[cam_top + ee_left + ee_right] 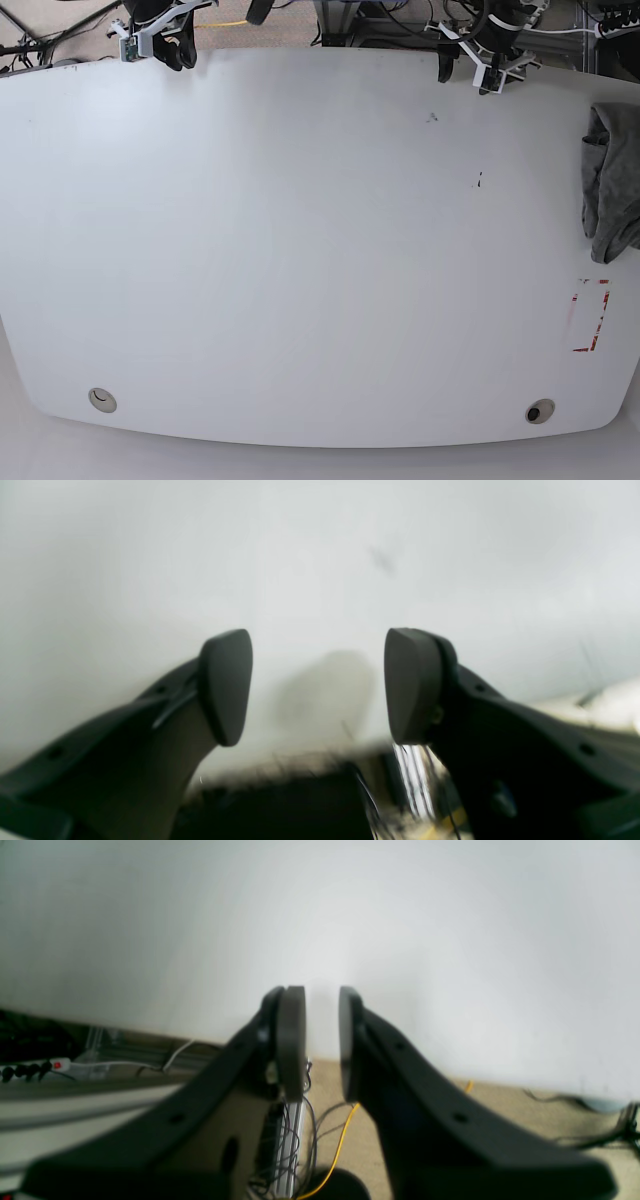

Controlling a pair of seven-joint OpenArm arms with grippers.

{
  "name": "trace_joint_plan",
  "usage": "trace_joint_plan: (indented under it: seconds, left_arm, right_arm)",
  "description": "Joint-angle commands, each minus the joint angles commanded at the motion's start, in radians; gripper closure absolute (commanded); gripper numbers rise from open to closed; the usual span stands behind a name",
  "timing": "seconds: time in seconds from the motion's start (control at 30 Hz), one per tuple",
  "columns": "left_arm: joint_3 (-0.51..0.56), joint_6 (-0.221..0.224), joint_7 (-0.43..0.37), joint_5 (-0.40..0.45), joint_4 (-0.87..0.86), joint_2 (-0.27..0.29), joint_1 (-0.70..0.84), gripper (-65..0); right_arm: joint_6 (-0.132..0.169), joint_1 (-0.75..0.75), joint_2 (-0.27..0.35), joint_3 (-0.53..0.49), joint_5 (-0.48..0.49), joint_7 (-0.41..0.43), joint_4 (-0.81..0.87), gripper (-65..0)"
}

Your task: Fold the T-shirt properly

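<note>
Two grippers hung at the table's (300,250) far edge, well apart from each other. At the far left corner of the base view, the right gripper (176,52) had its jaws nearly together with only a narrow gap, grasping nothing. Broad bare white surface stretched rightward to the left gripper (458,66), its jaws spread wide and empty above the tabletop. Farther right, the T-shirt (610,180) lay bunched against the table's right edge, partly cut off by the frame, just above red tape marks (592,315).
</note>
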Motion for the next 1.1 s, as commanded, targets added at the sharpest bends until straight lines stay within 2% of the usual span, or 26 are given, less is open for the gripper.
trace_joint_plan:
  seconds: [0.2, 0.3, 0.4, 0.47, 0.53, 0.63, 0.77, 0.87, 0.93, 0.97, 1.07, 1.1]
  left_arm:
    - [-0.002, 0.0, 0.0, -0.114, -0.002, 0.003, 0.222, -37.2]
    - [-0.002, 0.0, -0.002, -0.14, -0.058, 0.0, 0.261, -37.2]
    - [0.003, 0.0, -0.003, -0.143, -0.144, -0.032, 0.259, -37.2]
    - [0.003, 0.0, -0.005, -0.143, -0.222, -0.037, 0.218, -37.2]
    - [0.003, 0.0, -0.005, -0.137, -0.319, -0.038, 0.155, -37.2]
    - [0.003, 0.002, -0.005, -0.133, -0.462, -0.052, 0.074, -37.2]
    - [0.005, 0.006, -0.005, -0.13, -0.634, -0.08, -0.038, -37.2]
    - [0.018, 0.014, -0.006, -0.074, -0.758, -0.094, -0.12, -37.2]
    - [0.02, 0.051, -0.029, -0.032, -0.881, -0.098, -0.195, -37.2]
    - [0.02, 0.063, -0.041, -0.025, -0.916, -0.1, -0.215, -37.2]
    - [0.021, 0.12, -0.089, 0.011, -1.073, -0.112, -0.307, -37.2]
    - [0.021, 0.132, -0.101, 0.025, -1.126, -0.124, -0.33, -37.2]
  right_arm:
    - [0.0, -0.121, -0.006, -0.032, 0.002, 0.0, -0.057, -9.7]
    - [0.0, -0.132, -0.006, -0.057, -0.006, 0.0, -0.16, -6.2]
    - [0.0, -0.12, 0.0, -0.061, -0.008, 0.029, -0.282, -5.2]
    - [0.0, -0.1, 0.003, -0.068, -0.009, 0.071, -0.367, -5.5]
    - [0.0, -0.08, 0.038, -0.094, -0.011, 0.1, -0.442, -5.5]
    - [0.0, -0.032, 0.068, -0.163, -0.043, 0.114, -0.535, -5.5]
    - [0.0, 0.054, 0.069, -0.186, -0.103, 0.115, -0.654, -5.5]
    - [0.0, 0.121, 0.066, -0.186, -0.175, 0.123, -0.753, -5.5]
    - [0.0, 0.178, 0.064, -0.186, -0.23, 0.157, -0.848, -5.5]
    - [-0.012, 0.201, 0.064, -0.186, -0.249, 0.163, -0.878, -5.5]
    - [-0.073, 0.275, 0.064, -0.186, -0.31, 0.169, -0.982, -5.5]
    - [-0.081, 0.293, 0.064, -0.186, -0.318, 0.17, -1.013, -5.5]
